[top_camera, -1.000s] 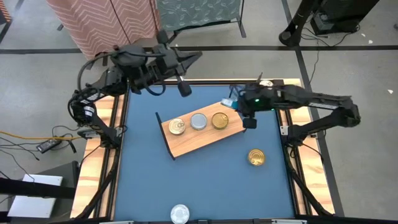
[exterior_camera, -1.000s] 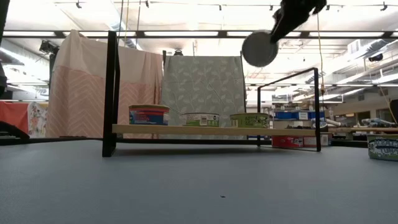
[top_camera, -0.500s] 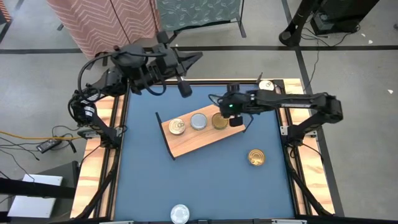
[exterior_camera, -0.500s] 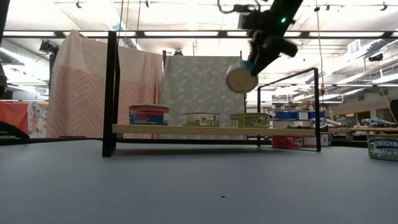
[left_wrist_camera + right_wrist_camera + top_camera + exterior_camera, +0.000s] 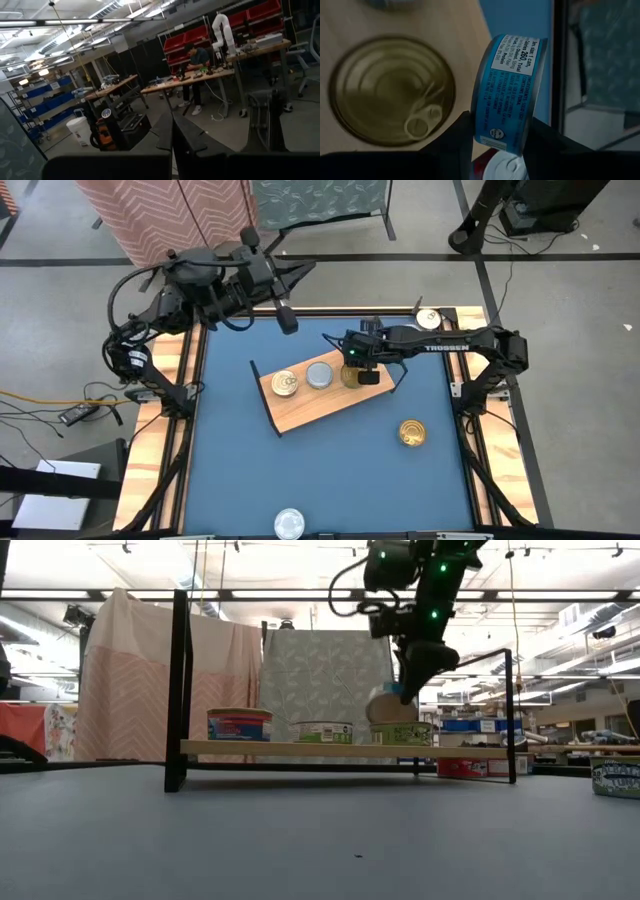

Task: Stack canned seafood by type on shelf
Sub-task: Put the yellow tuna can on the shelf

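The left gripper (image 5: 283, 314) hangs above the surface's far left corner, its fingers pressed together on nothing.

On the blue surface (image 5: 330, 470) with its wooden rim, the light-wood shelf board (image 5: 325, 402) with thin black wire end frames lies slanted near the far edge. Three round flat tins sit in a row along it: a gold-lidded tin (image 5: 285, 384) at the board's left end (red and blue on its side in the low view), then a silver-lidded tin (image 5: 319, 375), then a gold ring-pull tin (image 5: 392, 90) toward the right end.

The right gripper (image 5: 496, 145) hovers over that last tin. Its two dark fingers (image 5: 454, 140) pinch a blue-labelled tin (image 5: 507, 90) across its flat faces, so the tin stands on edge between them, white print on its side label.

Right of the shelf, another gold tin (image 5: 411, 432) lies near the surface's right edge. A silver tin (image 5: 289, 523) lies at the near edge.
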